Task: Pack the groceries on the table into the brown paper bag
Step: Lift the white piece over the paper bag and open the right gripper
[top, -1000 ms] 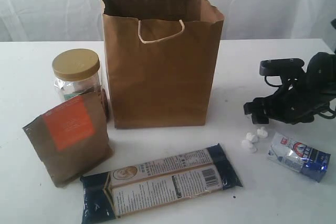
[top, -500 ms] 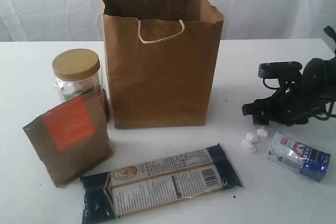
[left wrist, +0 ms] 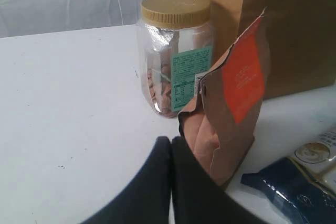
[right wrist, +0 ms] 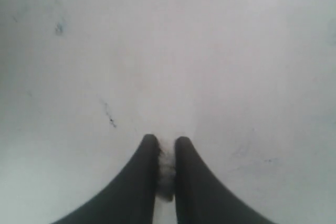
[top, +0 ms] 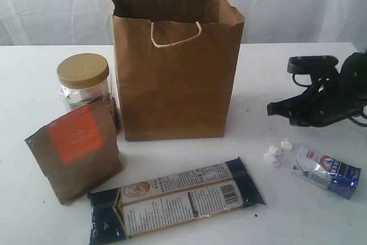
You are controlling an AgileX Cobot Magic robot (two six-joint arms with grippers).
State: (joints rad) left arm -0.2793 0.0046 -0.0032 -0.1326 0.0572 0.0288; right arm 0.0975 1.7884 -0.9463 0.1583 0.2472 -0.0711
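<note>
Nearly closed, right tool [right wrist: 166, 141] pinches a pale lump [right wrist: 166, 179].

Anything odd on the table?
Yes: small white lumps lie loose on the table between the long packet and the small packet, like spilled bits. The right gripper seems to pinch a pale lump.

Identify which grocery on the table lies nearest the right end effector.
The small blue-silver packet, alone on the right side near the right end effector; the jar, brown pouch and long dark-blue packet all sit farther left.
</note>
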